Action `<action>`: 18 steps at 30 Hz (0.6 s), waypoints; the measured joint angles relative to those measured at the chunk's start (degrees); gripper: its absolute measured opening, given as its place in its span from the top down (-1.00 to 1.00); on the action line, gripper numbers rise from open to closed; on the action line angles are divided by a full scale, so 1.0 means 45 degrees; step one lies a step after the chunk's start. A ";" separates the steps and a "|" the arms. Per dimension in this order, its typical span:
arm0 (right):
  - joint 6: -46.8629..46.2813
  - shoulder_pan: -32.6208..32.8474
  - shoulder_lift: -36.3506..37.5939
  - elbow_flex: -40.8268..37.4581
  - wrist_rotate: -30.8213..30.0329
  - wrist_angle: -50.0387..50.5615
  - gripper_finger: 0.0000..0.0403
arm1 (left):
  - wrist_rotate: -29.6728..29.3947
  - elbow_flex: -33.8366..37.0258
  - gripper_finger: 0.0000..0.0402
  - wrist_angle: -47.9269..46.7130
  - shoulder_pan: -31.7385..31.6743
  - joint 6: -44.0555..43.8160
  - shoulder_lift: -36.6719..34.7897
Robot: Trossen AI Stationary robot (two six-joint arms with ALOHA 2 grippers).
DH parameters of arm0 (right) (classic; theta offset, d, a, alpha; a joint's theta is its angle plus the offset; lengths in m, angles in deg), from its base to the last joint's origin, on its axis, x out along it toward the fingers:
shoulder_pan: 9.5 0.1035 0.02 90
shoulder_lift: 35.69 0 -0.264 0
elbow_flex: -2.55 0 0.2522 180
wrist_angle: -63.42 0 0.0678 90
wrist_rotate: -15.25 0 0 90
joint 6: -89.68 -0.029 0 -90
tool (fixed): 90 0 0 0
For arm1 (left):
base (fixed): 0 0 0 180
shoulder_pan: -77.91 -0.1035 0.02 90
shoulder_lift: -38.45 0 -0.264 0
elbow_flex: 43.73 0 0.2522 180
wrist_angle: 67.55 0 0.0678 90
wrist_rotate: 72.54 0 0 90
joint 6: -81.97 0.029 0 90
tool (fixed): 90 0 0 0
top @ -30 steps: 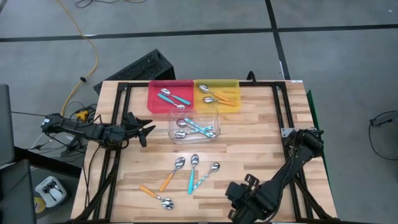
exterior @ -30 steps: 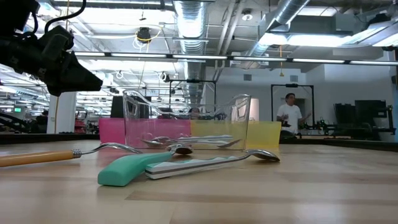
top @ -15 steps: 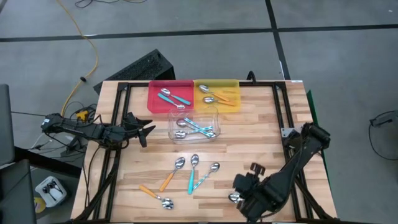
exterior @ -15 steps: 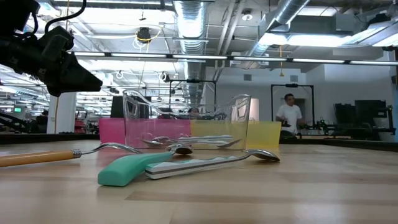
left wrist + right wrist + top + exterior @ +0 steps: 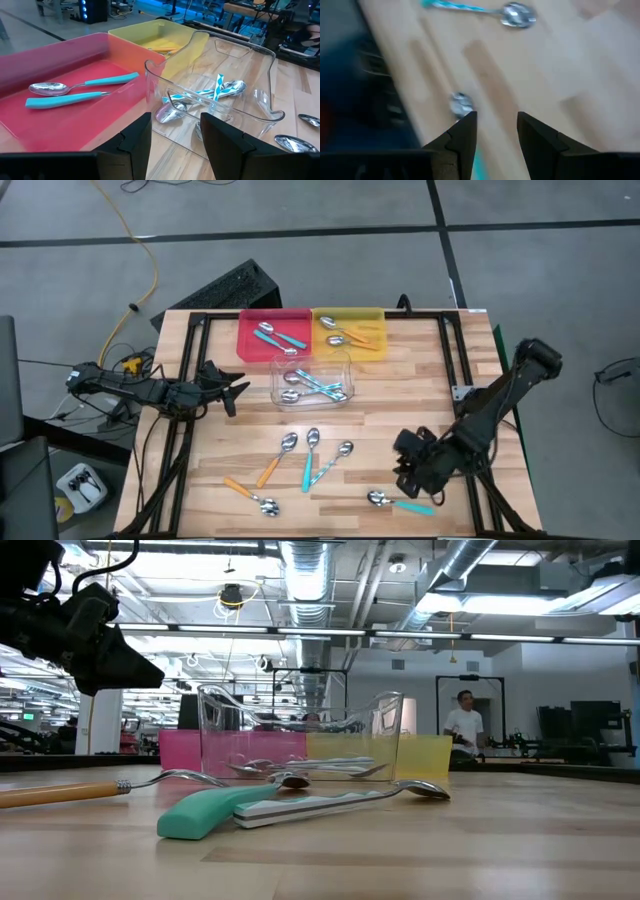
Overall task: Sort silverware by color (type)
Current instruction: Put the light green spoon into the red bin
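Note:
Four spoons lie loose at the table's middle front: two orange-handled (image 5: 273, 464) (image 5: 250, 493), one teal (image 5: 308, 463), one pale blue (image 5: 336, 462). Another teal spoon (image 5: 400, 503) lies flat near the front right. My right gripper (image 5: 408, 473) hangs open just beyond that spoon, touching nothing; its wrist view shows the spoon's bowl (image 5: 461, 103) beside its fingers (image 5: 462, 135). My left gripper (image 5: 236, 388) waits open at the left, facing the clear tray (image 5: 235, 75). The red tray (image 5: 245, 340) holds teal spoons, the yellow tray (image 5: 375, 320) orange ones, the clear tray pale blue ones.
The three trays stand together at the far middle of the table, the clear one (image 5: 280, 365) nearest the loose spoons. Bare wood lies between the trays and the loose spoons. A dark metal frame (image 5: 452, 350) runs along the table's sides. A person (image 5: 466, 725) stands far off in the room.
My right gripper has drawn back from the table's near edge toward the far right, tipping as the arm folded up. The teal spoon at the front right, covered by it before, now lies in plain view on the wood.

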 joint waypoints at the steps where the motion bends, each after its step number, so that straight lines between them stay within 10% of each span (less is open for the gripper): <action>1: -0.0463 0.0041 0.0189 -0.0320 -0.0002 -0.0258 0.19 | 0.0000 0.0000 0.24 0.0001 -0.0001 0.0000 0.0000; 18: -0.0792 0.0423 -0.2605 -0.0289 0.2464 -0.0645 0.19 | 0.0000 0.0000 0.24 -0.0048 0.0001 0.0014 -0.0005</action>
